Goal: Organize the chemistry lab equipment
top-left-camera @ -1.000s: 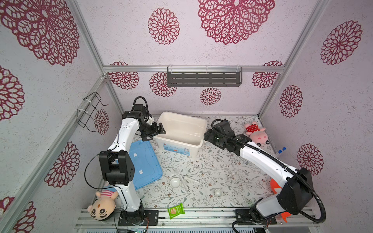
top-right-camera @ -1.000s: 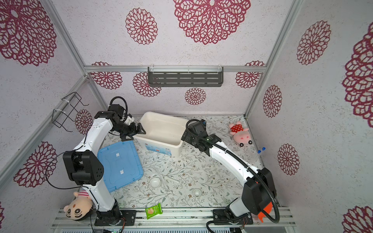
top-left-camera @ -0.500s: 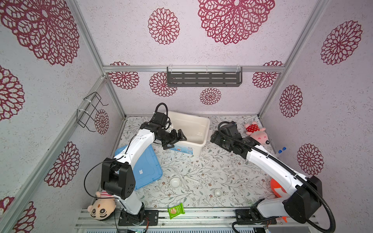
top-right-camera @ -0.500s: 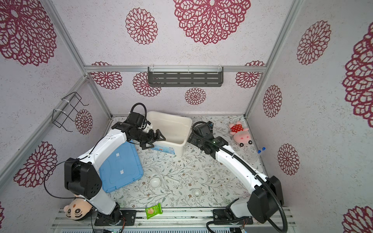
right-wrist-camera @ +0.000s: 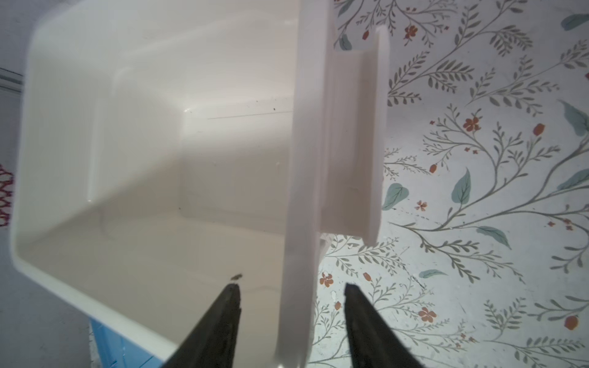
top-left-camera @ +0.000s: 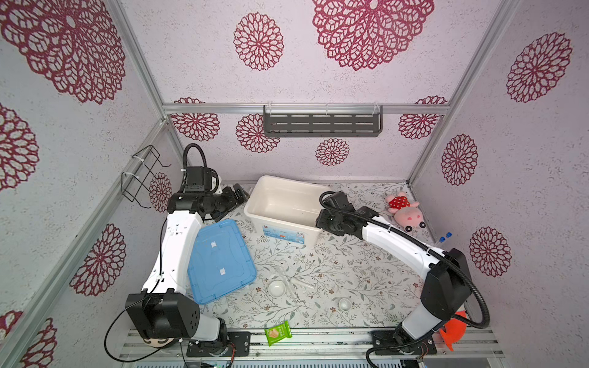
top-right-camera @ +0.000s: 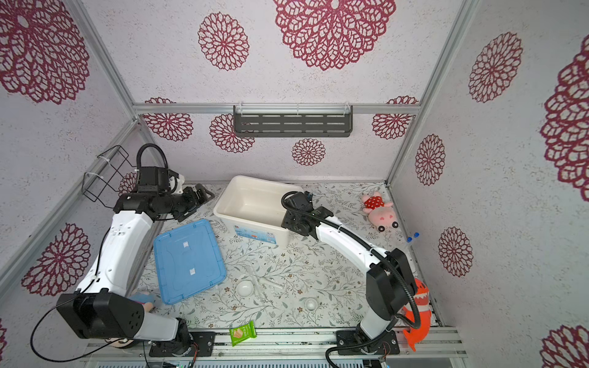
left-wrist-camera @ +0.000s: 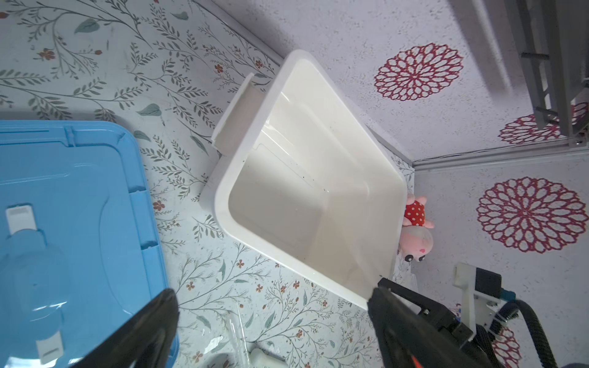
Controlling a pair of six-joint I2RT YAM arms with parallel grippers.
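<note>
- right pincer (right-wrist-camera: 291,286) stands apart, one finger inside the white bin (right-wrist-camera: 95,159) and one outside, straddling the side wall next to the handle; gaps show on both sides, so nothing is clamped yet; it looks set to take the wall, probably to steady or shift the bin
- left pincer (left-wrist-camera: 271,302) is spread wide and empty, hovering off the bin's opposite end above the bench (left-wrist-camera: 95,63); probably just keeping clear
- the bin is bare inside; its blue lid (top-left-camera: 220,261) lies flat beside it, leaving the mouth free for loading
- no equipment is stowed: a white dish (top-left-camera: 275,288) and a second dish (top-left-camera: 344,304) sit on the bench toward the front, thin glass tubes (top-left-camera: 299,282) just beside the first; blue-capped tubes (top-left-camera: 444,237) lie by the right wall, well apart
</note>
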